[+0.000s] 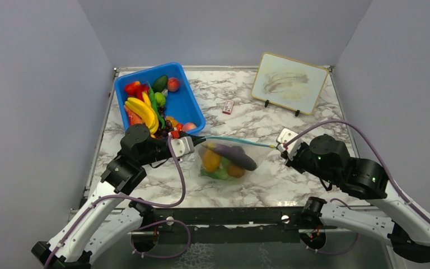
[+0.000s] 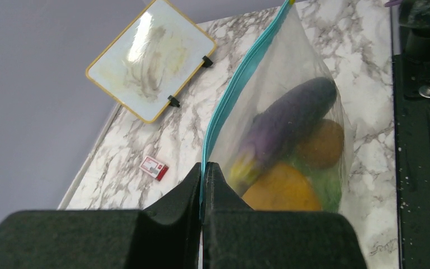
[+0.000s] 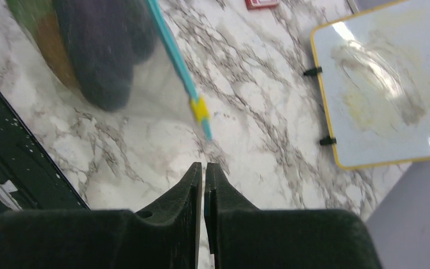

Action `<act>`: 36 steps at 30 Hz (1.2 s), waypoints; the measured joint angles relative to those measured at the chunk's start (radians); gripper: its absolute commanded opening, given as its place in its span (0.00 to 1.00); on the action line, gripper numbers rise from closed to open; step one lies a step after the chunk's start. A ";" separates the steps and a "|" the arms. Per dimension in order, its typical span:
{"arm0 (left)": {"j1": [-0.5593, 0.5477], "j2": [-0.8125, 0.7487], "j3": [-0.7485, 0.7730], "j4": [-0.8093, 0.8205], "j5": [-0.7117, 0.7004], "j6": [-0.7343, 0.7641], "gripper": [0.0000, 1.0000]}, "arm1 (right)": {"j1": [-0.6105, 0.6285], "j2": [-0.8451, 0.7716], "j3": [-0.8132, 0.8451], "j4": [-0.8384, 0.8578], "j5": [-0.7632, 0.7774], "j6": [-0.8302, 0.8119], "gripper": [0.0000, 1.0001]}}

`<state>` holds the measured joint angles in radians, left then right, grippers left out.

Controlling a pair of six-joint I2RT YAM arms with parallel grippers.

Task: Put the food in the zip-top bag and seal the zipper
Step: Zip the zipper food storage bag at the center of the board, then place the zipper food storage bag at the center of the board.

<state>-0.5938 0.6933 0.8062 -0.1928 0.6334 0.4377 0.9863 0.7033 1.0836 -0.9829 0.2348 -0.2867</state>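
We log this as a robotics lab test cell: plain grey partition walls (image 1: pixel 33 84) box in a marble-print table (image 1: pixel 291 185). The left arm (image 1: pixel 98 221) and right arm (image 1: pixel 364 218) are bolted at 6 o'clock, and a whiteboard (image 1: pixel 288 83) is propped at 1 o'clock.

Zip-top bag (image 2: pixel 313 67): clear floppy plastic film. Eggplant (image 2: pixel 291 120): glossy purple plastic. Table (image 1: pixel 291 185): smooth marble-pattern top.
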 measured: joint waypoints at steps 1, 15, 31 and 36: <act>0.001 0.000 0.000 -0.002 -0.007 0.000 0.00 | -0.003 -0.010 0.007 -0.028 0.019 0.000 0.01; 0.008 0.014 0.000 0.018 -0.035 -0.013 0.00 | -0.011 -0.047 0.010 -0.019 0.011 0.003 0.27; 0.008 0.035 -0.004 0.057 0.068 -0.044 0.00 | -0.011 0.111 -0.143 0.499 -0.337 0.035 0.68; 0.009 0.046 -0.004 0.058 0.098 -0.045 0.00 | -0.011 0.164 -0.167 0.611 -0.404 0.023 0.68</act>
<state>-0.5846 0.7391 0.8021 -0.1352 0.7315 0.3927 0.9749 0.8673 0.9169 -0.3721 -0.1692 -0.2642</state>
